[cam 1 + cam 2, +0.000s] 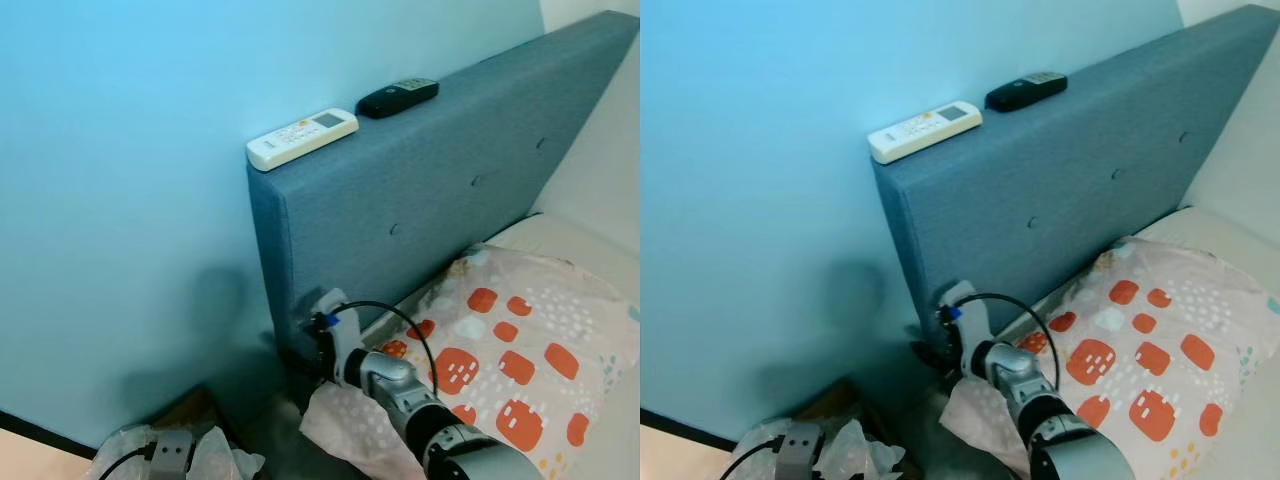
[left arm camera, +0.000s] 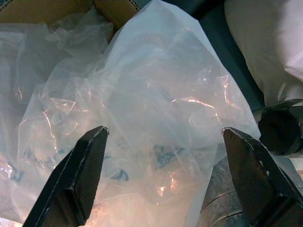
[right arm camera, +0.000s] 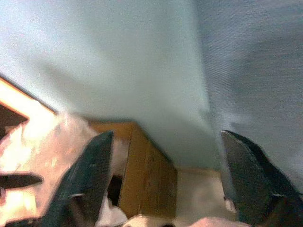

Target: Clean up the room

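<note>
A crumpled clear plastic bag lies in a cardboard box on the floor by the blue wall. My left gripper hangs open just above the bag, with nothing between its fingers. My right gripper is open and empty, held low at the corner where the blue-grey headboard meets the wall, above the box. A white remote and a black remote lie on top of the headboard.
A pillow with orange and red patches lies on the bed against the headboard, under my right arm. The blue wall stands close on the left. A strip of pale floor shows at the lower left.
</note>
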You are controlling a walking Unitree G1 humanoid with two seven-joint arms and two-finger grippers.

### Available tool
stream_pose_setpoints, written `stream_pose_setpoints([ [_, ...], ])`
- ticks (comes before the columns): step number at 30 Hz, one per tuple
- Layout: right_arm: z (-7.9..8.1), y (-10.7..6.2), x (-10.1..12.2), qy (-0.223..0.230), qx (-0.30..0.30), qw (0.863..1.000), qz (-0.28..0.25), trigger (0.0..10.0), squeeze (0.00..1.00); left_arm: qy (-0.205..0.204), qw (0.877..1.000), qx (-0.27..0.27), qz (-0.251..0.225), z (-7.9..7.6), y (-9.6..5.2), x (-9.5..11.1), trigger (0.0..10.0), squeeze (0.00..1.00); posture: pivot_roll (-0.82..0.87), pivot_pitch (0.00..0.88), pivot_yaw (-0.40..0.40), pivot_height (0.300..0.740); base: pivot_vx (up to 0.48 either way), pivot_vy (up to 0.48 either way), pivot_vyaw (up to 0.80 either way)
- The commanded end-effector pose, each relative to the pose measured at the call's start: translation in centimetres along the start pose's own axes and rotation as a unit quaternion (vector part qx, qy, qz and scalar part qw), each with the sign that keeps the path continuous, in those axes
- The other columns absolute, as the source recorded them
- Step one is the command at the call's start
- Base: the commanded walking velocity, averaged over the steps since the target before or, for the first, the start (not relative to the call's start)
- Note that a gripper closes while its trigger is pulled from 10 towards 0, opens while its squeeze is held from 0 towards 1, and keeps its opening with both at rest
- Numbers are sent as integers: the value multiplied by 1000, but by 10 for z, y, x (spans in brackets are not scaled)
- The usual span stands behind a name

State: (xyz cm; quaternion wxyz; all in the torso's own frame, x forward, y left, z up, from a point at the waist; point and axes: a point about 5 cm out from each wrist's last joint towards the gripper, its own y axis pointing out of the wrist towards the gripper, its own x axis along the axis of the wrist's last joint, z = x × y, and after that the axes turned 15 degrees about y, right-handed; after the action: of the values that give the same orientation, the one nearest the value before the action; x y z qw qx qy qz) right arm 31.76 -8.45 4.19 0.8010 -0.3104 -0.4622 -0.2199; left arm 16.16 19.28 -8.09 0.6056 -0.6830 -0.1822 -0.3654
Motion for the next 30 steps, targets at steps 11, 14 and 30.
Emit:
stream_pose_setpoints([
  [11, -109, -112, 5, 74, -470, 870, -131, 10000, 0, -9, 1000, -3, 24, -1, 3, -1, 10000, 0, 41, 119, 31, 736, 0, 0, 0],
  [14, -119, -141, -22, 80, -558, 821, -89, 10000, 0, -10, 999, -6, 33, -1, 3, -3, 10000, 0, 33, 116, 32, 736, 0, 0, 0],
  [30, -102, -194, -128, 79, -628, 755, 173, 4039, 0, -17, 997, 10, 78, 5, -5, -19, 10000, 0, 14, 66, 23, 736, 0, 0, 0],
])
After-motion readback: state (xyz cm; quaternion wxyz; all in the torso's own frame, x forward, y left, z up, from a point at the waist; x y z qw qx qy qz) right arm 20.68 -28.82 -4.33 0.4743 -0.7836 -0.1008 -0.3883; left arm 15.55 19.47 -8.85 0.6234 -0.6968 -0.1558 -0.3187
